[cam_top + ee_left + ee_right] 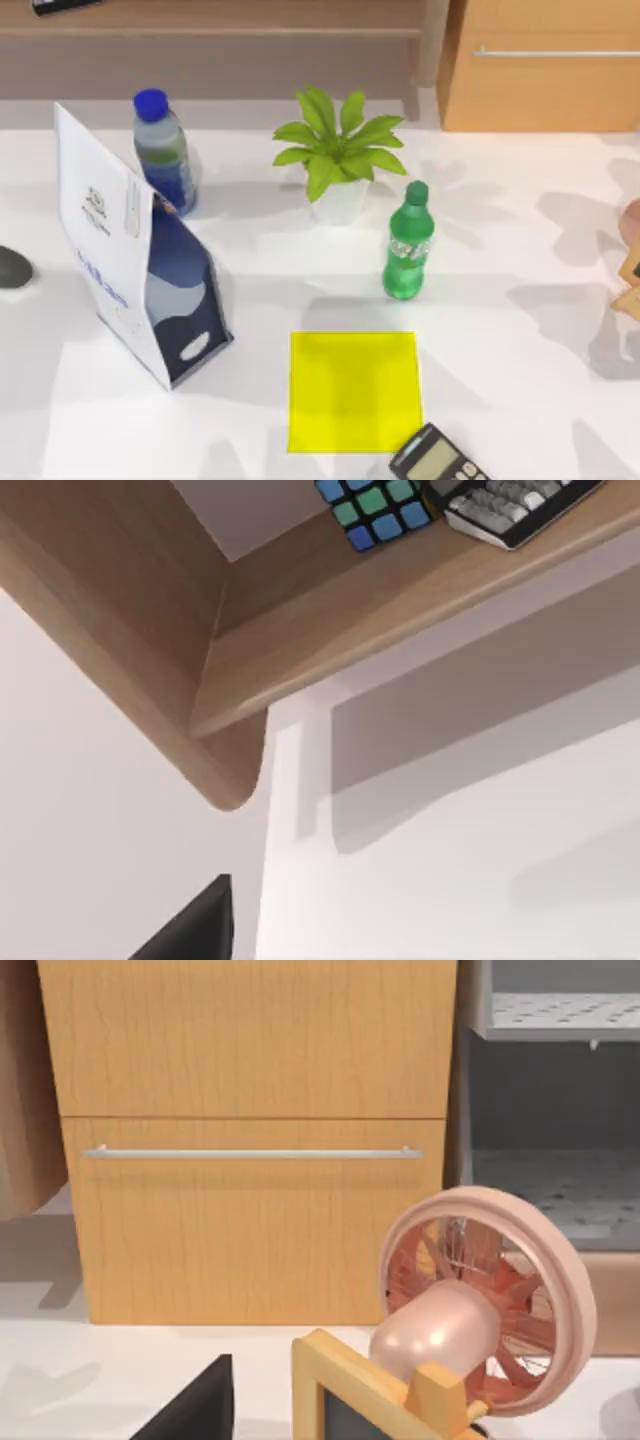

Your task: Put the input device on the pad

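Mouse (pixel 12 267) lying at far left edge of white table (pixel 520 400), left of the white-and-blue paper bag (pixel 140 265), well apart from the pad. Yellow pad (pixel 353 391) lying flat near the front middle of the table, nothing resting on its surface. Black calculator (pixel 440 460) sitting just beside the pad's front right corner. Green bottle (pixel 406 243) standing upright just behind the pad; potted plant (pixel 338 155) standing farther back. Blue-capped bottle (pixel 164 150) standing upright behind the bag.

Left wrist view looking at a wooden shelf (pixel 330 610) carrying a colour cube (pixel 375 508) and a keyboard (pixel 515 505). Right wrist view facing a wooden drawer cabinet (pixel 250 1140) with a pink fan (pixel 480 1295) in front.

Claw state for left and right arm: cannot tell.
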{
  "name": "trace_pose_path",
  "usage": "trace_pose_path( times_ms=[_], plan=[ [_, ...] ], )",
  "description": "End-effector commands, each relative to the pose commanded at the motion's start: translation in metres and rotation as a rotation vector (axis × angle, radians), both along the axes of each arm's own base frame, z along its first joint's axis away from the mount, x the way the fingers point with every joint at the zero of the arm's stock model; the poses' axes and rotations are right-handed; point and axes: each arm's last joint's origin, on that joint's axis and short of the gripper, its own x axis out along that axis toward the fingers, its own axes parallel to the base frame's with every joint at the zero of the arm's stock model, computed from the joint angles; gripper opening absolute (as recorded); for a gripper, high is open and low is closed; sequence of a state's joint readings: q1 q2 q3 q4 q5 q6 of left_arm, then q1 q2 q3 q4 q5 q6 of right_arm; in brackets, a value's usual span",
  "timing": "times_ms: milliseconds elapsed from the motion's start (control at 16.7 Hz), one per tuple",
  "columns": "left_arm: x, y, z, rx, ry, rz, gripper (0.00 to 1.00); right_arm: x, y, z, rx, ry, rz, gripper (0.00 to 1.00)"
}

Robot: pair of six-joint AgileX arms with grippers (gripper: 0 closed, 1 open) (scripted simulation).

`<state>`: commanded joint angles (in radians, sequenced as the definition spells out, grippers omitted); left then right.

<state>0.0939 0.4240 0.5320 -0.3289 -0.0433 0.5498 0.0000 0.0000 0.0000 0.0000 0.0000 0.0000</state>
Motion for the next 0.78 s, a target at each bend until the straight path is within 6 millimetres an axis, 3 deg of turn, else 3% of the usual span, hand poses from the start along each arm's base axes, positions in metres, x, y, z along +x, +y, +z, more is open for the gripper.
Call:
trace_pose_path(
  times_ms=[180, 360, 540, 780],
  plan=[
    [0.027, 0.009, 0.048, 0.286, 0.196, -0.049, 1.00, 0.000, 0.000, 0.000, 0.000, 0.000, 0.000, 1.00],
    [0.072, 0.021, 0.074, 0.535, 0.442, -0.172, 1.00, 0.000, 0.000, 0.000, 0.000, 0.000, 0.000, 1.00],
    [0.127, 0.035, 0.069, 0.701, 0.701, -0.367, 1.00, 0.000, 0.000, 0.000, 0.000, 0.000, 0.000, 1.00],
    [0.195, 0.049, 0.025, 0.792, 0.984, -0.687, 1.00, 0.000, 0.000, 0.000, 0.000, 0.000, 0.000, 1.00]
  ],
)
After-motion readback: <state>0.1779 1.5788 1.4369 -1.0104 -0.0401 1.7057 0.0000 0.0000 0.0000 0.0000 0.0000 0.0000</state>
